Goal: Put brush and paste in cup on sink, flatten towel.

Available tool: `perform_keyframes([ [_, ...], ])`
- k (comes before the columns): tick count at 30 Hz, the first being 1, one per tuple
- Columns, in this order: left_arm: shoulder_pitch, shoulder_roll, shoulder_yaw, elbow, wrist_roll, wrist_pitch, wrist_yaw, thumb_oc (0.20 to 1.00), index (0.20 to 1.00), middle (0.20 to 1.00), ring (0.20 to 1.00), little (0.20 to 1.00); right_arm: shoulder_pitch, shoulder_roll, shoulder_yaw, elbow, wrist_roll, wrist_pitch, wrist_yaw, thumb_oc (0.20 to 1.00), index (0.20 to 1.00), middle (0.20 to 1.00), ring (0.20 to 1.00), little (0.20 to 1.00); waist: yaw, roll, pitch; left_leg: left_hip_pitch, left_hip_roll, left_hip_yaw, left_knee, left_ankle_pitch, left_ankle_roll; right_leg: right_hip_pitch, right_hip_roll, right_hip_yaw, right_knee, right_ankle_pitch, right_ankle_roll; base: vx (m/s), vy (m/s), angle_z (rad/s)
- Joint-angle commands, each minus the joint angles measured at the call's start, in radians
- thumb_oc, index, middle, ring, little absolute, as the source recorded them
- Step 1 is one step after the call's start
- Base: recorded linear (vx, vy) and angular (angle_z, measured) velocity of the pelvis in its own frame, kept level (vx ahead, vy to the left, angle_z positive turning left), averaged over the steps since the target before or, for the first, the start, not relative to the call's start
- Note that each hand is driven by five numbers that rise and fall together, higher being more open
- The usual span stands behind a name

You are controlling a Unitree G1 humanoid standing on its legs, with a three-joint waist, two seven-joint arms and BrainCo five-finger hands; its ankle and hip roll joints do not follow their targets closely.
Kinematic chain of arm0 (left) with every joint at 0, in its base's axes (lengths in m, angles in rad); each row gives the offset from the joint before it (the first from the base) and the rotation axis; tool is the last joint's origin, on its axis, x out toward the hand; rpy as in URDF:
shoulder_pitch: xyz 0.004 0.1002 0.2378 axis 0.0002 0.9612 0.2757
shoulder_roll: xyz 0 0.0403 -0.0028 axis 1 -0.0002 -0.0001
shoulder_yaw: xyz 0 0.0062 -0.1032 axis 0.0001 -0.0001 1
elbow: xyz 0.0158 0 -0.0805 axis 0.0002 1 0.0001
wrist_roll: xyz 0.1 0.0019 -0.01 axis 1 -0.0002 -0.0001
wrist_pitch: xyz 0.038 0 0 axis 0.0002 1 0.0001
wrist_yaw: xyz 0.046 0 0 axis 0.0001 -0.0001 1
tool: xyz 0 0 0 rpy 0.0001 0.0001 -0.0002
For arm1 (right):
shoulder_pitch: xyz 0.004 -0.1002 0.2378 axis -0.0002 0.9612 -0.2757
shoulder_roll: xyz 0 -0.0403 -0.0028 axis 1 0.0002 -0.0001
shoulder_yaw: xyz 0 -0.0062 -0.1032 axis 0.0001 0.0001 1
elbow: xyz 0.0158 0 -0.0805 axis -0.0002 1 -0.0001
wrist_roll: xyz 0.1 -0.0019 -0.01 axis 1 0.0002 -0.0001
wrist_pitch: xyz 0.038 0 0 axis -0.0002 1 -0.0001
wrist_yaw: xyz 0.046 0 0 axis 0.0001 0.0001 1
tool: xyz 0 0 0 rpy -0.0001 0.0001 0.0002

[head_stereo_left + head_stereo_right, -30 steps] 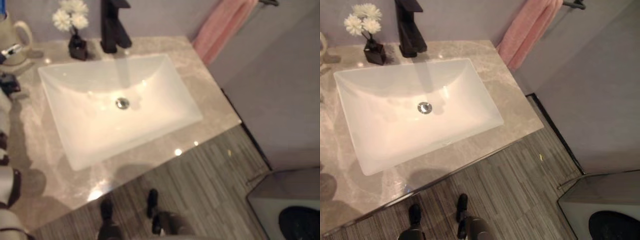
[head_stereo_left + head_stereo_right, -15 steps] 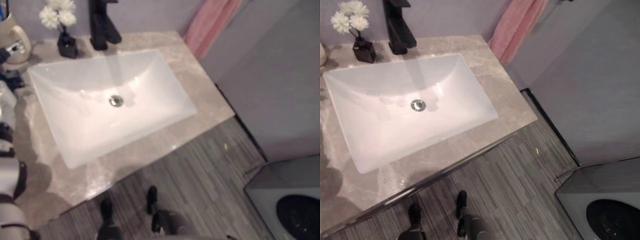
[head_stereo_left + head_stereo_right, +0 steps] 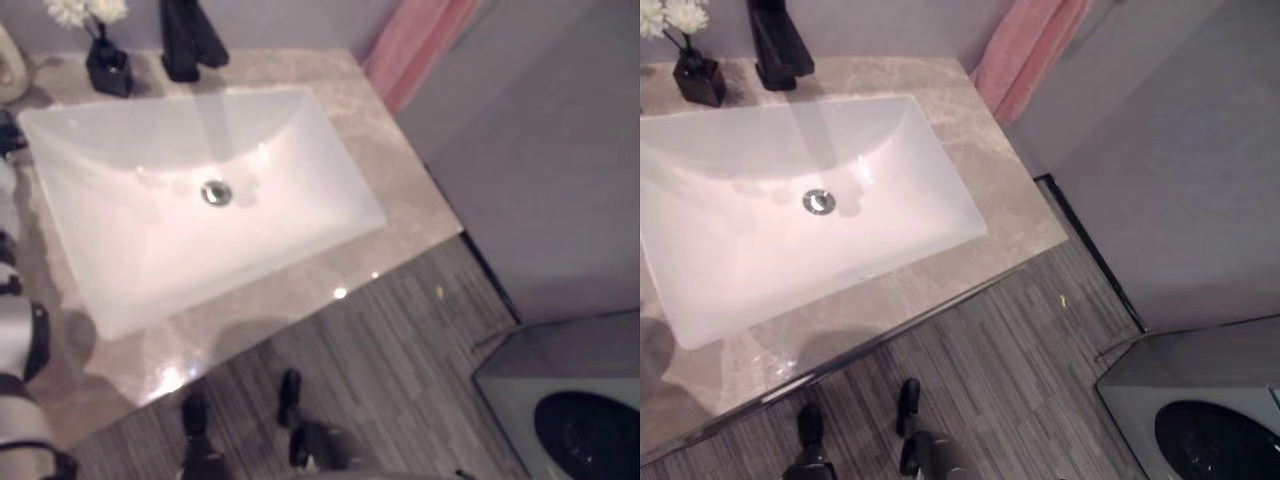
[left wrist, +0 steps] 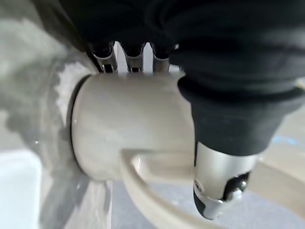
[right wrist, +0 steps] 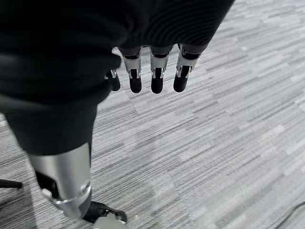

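A cream cup (image 4: 128, 124) with a loop handle stands on the marble counter, close against my left hand (image 4: 238, 95), whose thumb lies over the cup's side by the handle. In the left eye view just the cup's edge (image 3: 8, 65) peeks in at the far left. A pink towel (image 3: 415, 45) hangs bunched on the wall past the counter's right end. My right hand (image 5: 152, 71) hangs open over the striped grey floor and holds nothing.
A white rectangular sink (image 3: 330, 200) is sunk into the marble counter (image 3: 410, 220). A black faucet (image 3: 190, 40) and a small black vase of white flowers (image 3: 105, 65) stand behind it. A washing machine (image 3: 570, 400) sits low at the right.
The camera has swung to the right, so the whole scene has slid left and the cup has almost left the left eye view. Nothing on the counter itself has visibly moved.
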Motion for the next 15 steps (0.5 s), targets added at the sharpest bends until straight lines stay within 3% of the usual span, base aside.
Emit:
perform_keyframes([
  [1,-0.129,-0.070,-0.034,0.086,0.058,0.029,-0.011,1.000,1.000,1.000,1.000,1.000,-0.058,-0.079,0.021,0.010,0.033,-0.006,-0.022,1.000,1.000,1.000,1.000,1.000,-0.045,0.075,0.084,0.037,0.026,-0.069,-0.057,-0.048,0.051,0.114,-0.030,-0.001,0.045,0.078,0.044,0.03,-0.060,-0.14],
  [8,-0.098,-0.081,-0.010,0.067,0.143,0.034,0.048,1.000,1.000,1.000,1.000,1.000,-0.016,-0.072,0.033,-0.053,0.023,-0.013,-0.011,1.000,1.000,1.000,1.000,1.000,-0.031,0.081,0.067,0.053,0.029,-0.097,-0.057,-0.050,0.044,0.136,-0.026,-0.026,0.075,0.027,0.032,0.03,-0.043,0.09],
  [15,0.113,-0.111,0.147,-0.083,0.236,0.027,0.158,1.000,1.000,1.000,1.000,1.000,0.025,-0.035,0.028,-0.037,-0.015,-0.005,-0.008,1.000,1.000,1.000,1.000,1.000,0.006,0.103,0.032,0.104,0.024,-0.125,-0.057,-0.061,0.043,0.197,-0.030,-0.057,0.106,-0.004,0.028,0.00,0.000,0.00],
])
